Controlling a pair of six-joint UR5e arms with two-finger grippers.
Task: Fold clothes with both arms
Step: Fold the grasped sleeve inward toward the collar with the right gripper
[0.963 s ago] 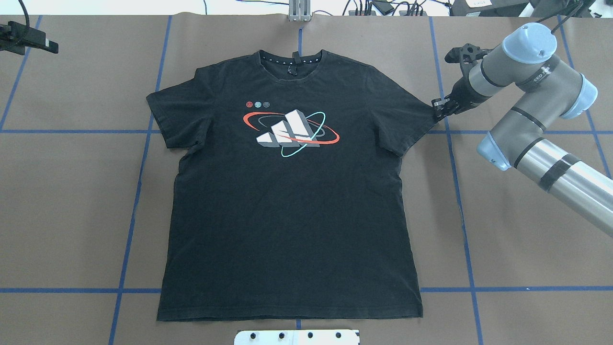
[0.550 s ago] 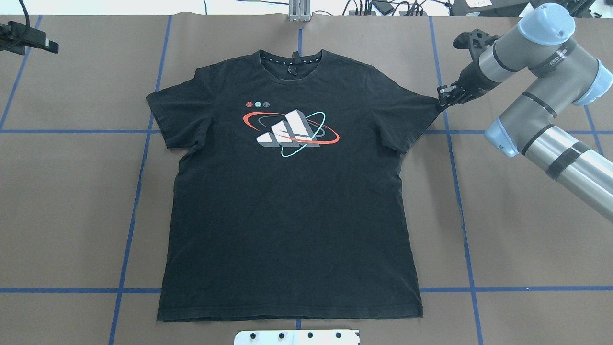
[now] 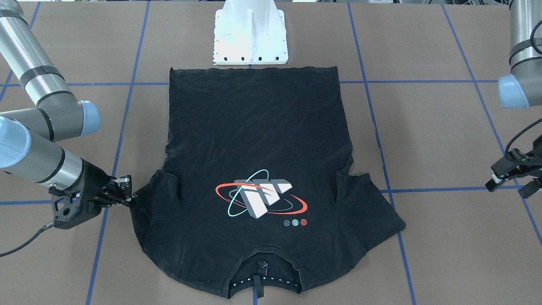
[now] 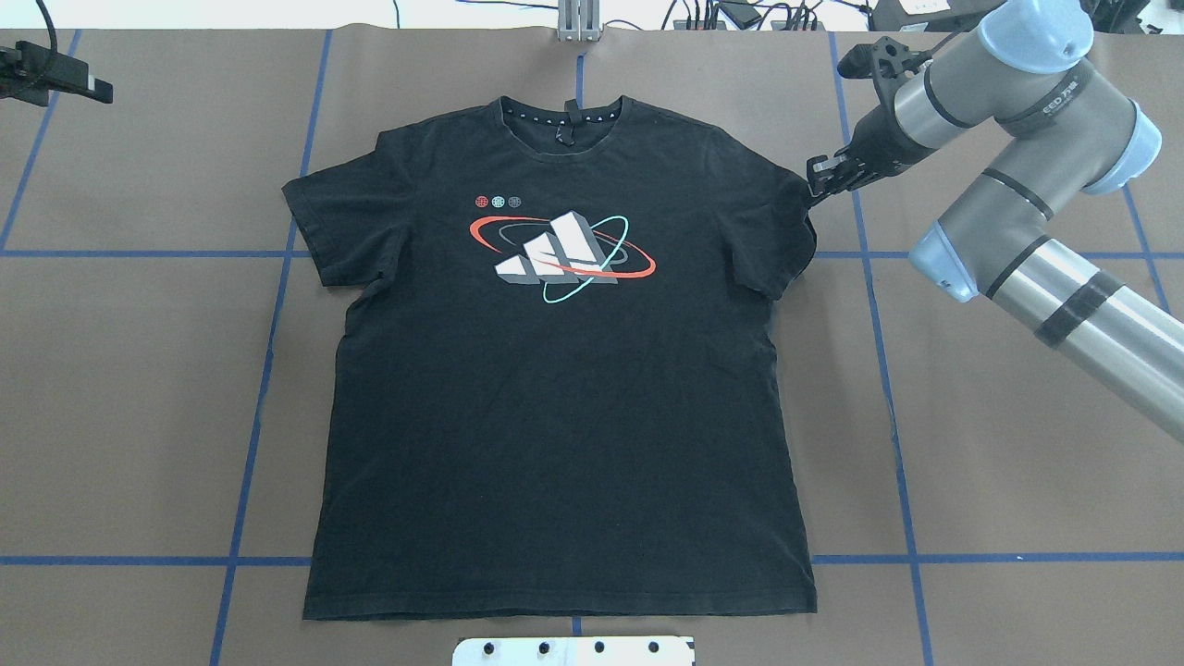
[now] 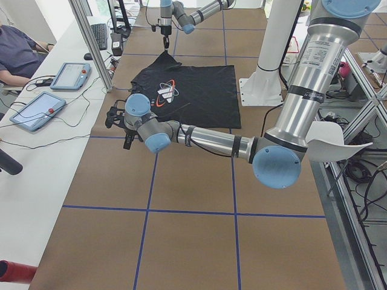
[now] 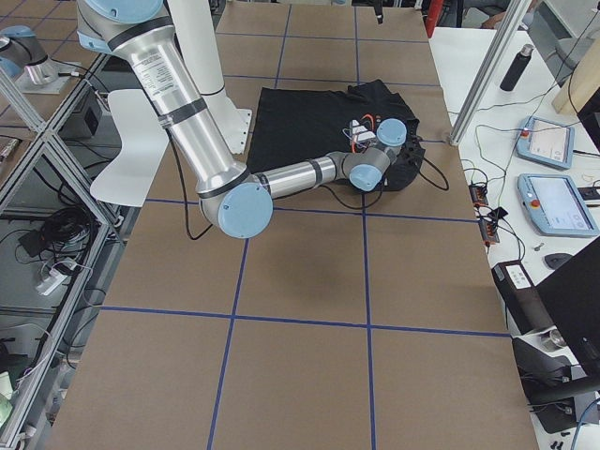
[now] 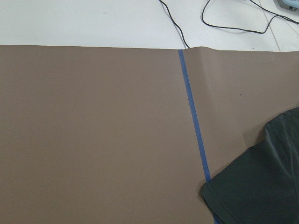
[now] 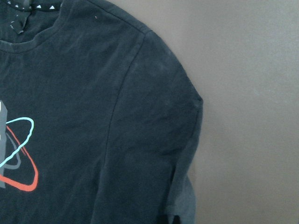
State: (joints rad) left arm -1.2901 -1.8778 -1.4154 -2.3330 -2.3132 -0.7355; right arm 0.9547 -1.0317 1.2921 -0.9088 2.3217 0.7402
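Observation:
The black T-shirt (image 4: 555, 416) lies flat and print-up on the brown paper, collar toward the far edge in the overhead view. My right gripper (image 4: 816, 183) is shut on the tip of the shirt's right sleeve (image 4: 786, 231) and holds it raised and drawn in toward the body. The front view shows the same pinch, with the right gripper (image 3: 128, 195) at the sleeve's edge. My left gripper (image 3: 510, 184) hovers open well outside the other sleeve (image 3: 377, 212), holding nothing. The left wrist view shows only a corner of that sleeve (image 7: 261, 186).
The white bolted pedestal (image 3: 250, 34) stands just past the shirt's hem. Blue tape lines (image 4: 268, 370) cross the paper. A side table along the far edge holds tablets (image 5: 69, 75) and cables, with a seated person (image 5: 18, 51) beside it.
My right gripper has moved toward the far edge and then inward with the sleeve tip in it. The sleeve now sits pulled in instead of spread flat.

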